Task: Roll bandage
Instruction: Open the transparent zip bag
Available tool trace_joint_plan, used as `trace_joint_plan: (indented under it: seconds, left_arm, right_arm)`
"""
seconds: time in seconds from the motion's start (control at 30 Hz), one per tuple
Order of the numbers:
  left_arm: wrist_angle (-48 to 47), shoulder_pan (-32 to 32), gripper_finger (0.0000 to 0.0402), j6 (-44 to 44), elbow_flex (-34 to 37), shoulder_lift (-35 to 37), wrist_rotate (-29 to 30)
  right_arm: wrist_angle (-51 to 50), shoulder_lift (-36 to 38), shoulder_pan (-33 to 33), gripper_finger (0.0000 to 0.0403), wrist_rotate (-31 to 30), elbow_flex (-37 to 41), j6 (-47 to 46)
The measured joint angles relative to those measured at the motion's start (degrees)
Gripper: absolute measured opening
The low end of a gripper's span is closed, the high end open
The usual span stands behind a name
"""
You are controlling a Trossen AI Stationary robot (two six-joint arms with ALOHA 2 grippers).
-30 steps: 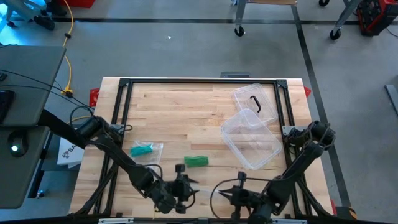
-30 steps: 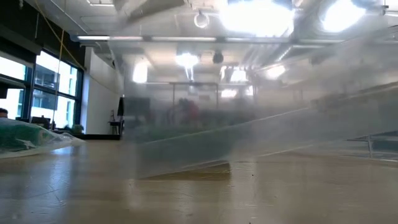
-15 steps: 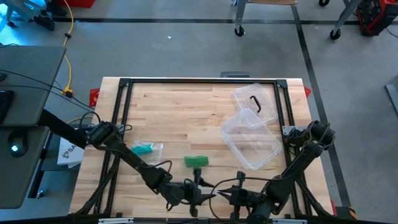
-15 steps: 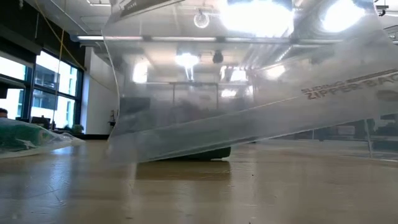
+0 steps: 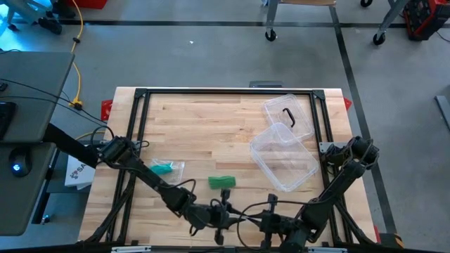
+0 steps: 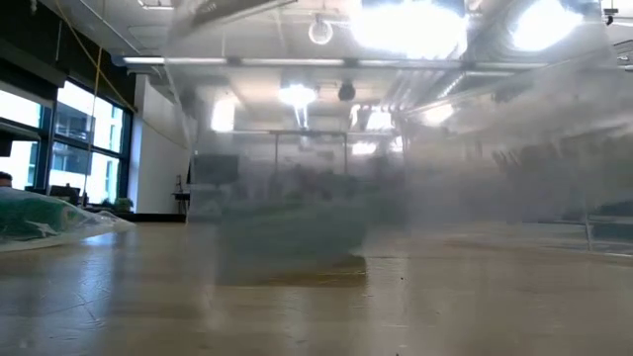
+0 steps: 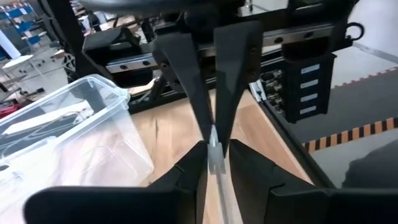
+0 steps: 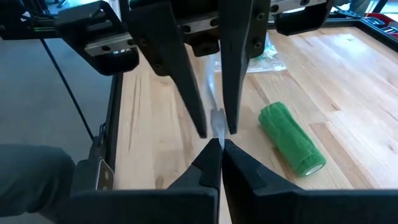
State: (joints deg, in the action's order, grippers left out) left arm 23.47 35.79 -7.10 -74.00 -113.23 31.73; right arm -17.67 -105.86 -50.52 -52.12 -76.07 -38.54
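- My left gripper (image 5: 226, 213), bottom centre, has just narrowed onto the clear zipper bag (image 8: 214, 115); right gripper (image 8: 219, 144) pinches it, fully closed.
- Green bandage roll (image 5: 221, 182) lies free, so rolling awaits.

High view overhead, whole table (image 5: 211, 119); low view table-level; wrist views close, facing each other.

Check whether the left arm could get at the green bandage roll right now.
Probably not yet: the left pincer is still closing on a clear plastic bag that the right pincer pinches. The green bandage roll lies close by, unobstructed, once it backs off.
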Motion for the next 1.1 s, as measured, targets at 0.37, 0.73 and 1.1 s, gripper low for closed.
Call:
trace_joint_plan:
  seconds: [0.37, 0.73, 1.1]
  left_arm:
    - [-3.89, 0.69, 0.0023, 0.87, -0.11, 0.12, 3.44]
    - [-12.35, 2.58, 0.0046, 7.81, -0.02, 0.49, 7.67]
    - [-14.13, 2.54, 0.0002, 9.25, -0.02, 0.63, 4.63]
  right_arm:
    - [-0.1, -0.01, -0.4, 0.0, -0.23, 0.0, 0.03]
    - [0.42, 0.0, -0.87, 0.0001, -0.24, 0.0, 0.61]
    - [-0.09, -1.04, 1.6, 0.0124, 9.17, -0.03, 7.19]
